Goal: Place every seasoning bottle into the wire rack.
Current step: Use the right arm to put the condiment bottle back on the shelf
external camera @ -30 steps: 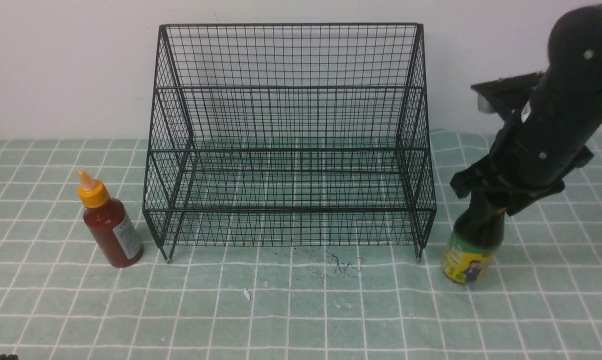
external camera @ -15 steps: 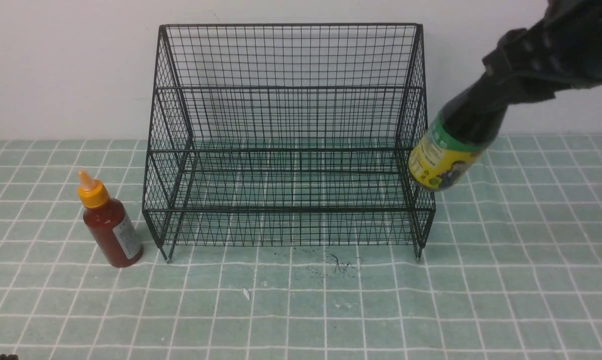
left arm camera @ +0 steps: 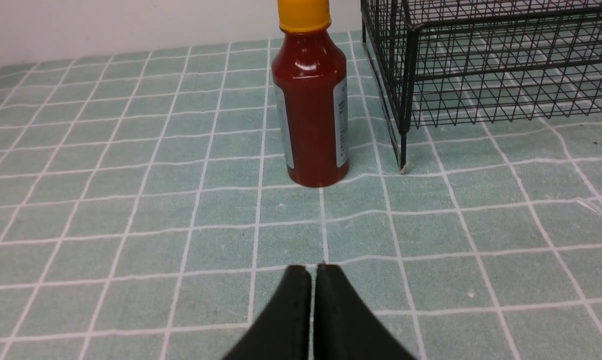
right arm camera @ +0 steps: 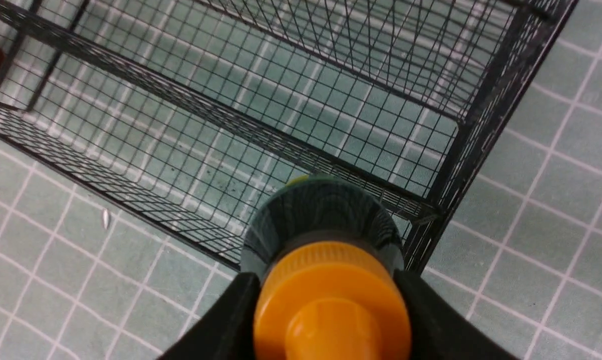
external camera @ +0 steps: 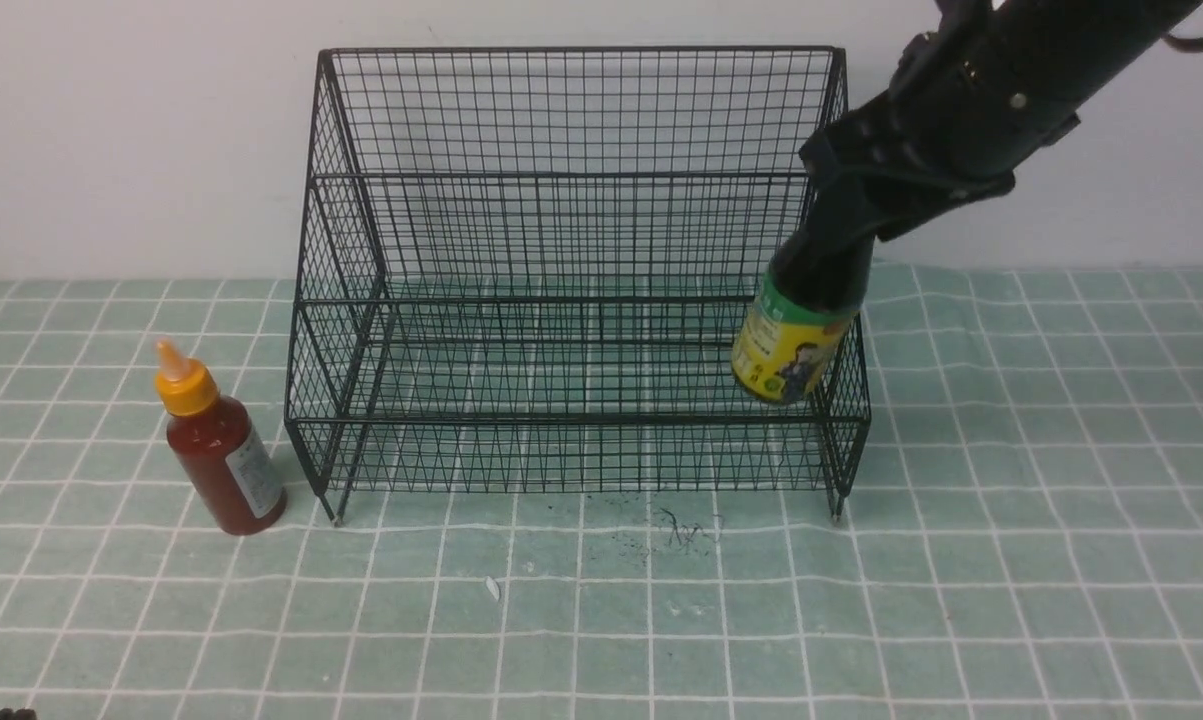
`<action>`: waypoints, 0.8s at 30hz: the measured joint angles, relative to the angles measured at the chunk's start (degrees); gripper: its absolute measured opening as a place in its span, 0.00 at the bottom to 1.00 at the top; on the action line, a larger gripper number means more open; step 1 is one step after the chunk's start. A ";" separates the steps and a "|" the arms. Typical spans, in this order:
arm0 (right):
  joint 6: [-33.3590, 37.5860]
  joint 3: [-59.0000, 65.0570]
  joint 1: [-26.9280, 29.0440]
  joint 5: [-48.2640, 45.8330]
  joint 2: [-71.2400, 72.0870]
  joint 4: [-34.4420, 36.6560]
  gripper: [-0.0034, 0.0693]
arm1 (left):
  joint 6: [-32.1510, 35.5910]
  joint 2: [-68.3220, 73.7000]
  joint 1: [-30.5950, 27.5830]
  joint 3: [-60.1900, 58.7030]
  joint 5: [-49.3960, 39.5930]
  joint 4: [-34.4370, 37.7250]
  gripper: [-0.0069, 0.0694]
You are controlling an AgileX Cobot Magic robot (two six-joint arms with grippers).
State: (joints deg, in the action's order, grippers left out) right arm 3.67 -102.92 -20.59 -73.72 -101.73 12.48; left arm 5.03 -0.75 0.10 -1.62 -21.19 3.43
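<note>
- At bottom centre of the left wrist view, left gripper [left arm camera: 313, 274]: jaws pressed together with only a thin slit between them, nothing held, low over the green checked cloth [left arm camera: 130, 225].
- Left side of the front view: red sauce bottle [external camera: 223, 470] stands on the cloth [external camera: 601, 620], outside the rack. Orange nozzle cap [external camera: 183, 385] on top, white label [external camera: 259, 472] facing right. Just beside the rack's front left leg, with a small gap showing.
- Left wrist view: same red sauce bottle [left arm camera: 311, 115] upright at upper centre, well apart from the closed jaws, nozzle tip cut off by the top edge.
- Centre of the front view: black wire rack [external camera: 581, 250] on the cloth against the white wall [external camera: 141, 130]. Stepped tiers, tall back, short legs. No bottle is standing on any tier.
- Lower centre, on the cloth just in front of the rack: dark specks [external camera: 661, 530] and a small white fleck [external camera: 493, 588].
- Right of centre: dark sauce bottle [external camera: 791, 345] with a yellow-green label, held up and tilted, base towards lower left. It overlaps the rack's lower front tier by the right side wall; can't tell if it touches the wire.
- Upper right: right gripper [external camera: 846, 225] comes down from the corner, jaws clamped on the bottle's neck.
- Right wrist view: fingers [right arm camera: 225, 325] sit either side of the orange top [right arm camera: 331, 300]. Bottle shoulder [right arm camera: 326, 215] is over the rack's [right arm camera: 230, 115] front right corner.
</note>
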 joint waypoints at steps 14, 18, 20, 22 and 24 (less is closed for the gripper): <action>-1.35 -0.12 -0.06 0.15 -8.11 -2.76 0.46 | 0.00 0.00 0.00 0.00 -0.12 0.00 0.08; -1.35 -0.29 -0.12 0.66 -8.42 -2.75 0.53 | 0.00 0.00 0.00 0.00 -0.12 0.00 0.08; -1.48 -0.29 -0.12 1.00 -8.42 -2.81 0.60 | 0.00 0.00 0.00 0.00 -0.12 0.00 0.08; -1.64 -0.29 -0.12 1.53 -8.19 -2.86 0.70 | 0.00 0.00 0.00 0.00 -0.12 0.00 0.08; -1.66 -0.29 -0.12 1.63 -7.26 -3.01 0.77 | 0.00 0.00 0.00 0.00 -0.17 0.00 0.08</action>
State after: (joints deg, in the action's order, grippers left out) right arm 2.02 -103.21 -20.71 -72.09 -108.99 9.47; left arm 5.03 -0.75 0.10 -1.62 -21.36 3.43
